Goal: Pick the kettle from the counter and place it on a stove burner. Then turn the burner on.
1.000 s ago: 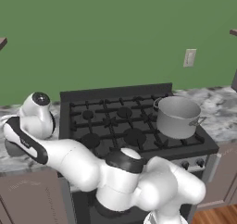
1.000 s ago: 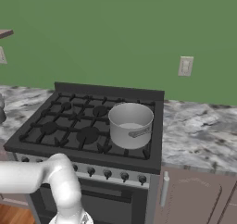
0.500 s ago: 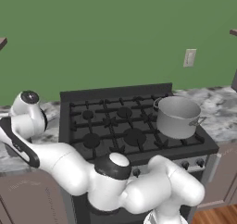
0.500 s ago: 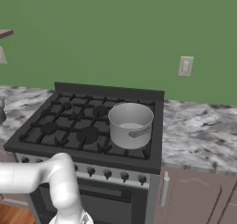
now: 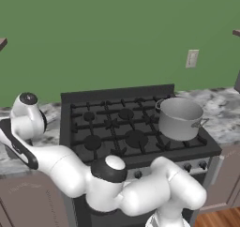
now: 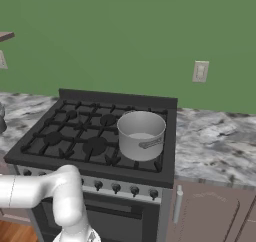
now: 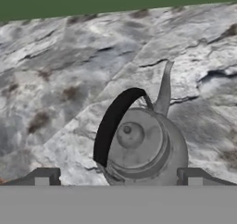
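The kettle sits upright on the marble tabletop, below and ahead of the two fingers, which stand wide open above it and grip nothing; the gripper looks down on the lid knob from above. The dark arched handle rises just ahead of the fingers and toward one of them, running roughly away from the camera, while the thin spout points away on the far side of the body. The step in hand looks like the final descent before the grasp. To do it well, the arch probably wants to end up squarely between the fingers, so a small sideways shift toward the handle may help before closing; closing across the round body risks a slip, since the metal is smooth and curved. The descent should stop short of the lid, with the fingers clear of the knob and spout. Once closed, a straight lift is safest before swinging toward the stove burner, which lies well off to the side, just beside the large stockpot.
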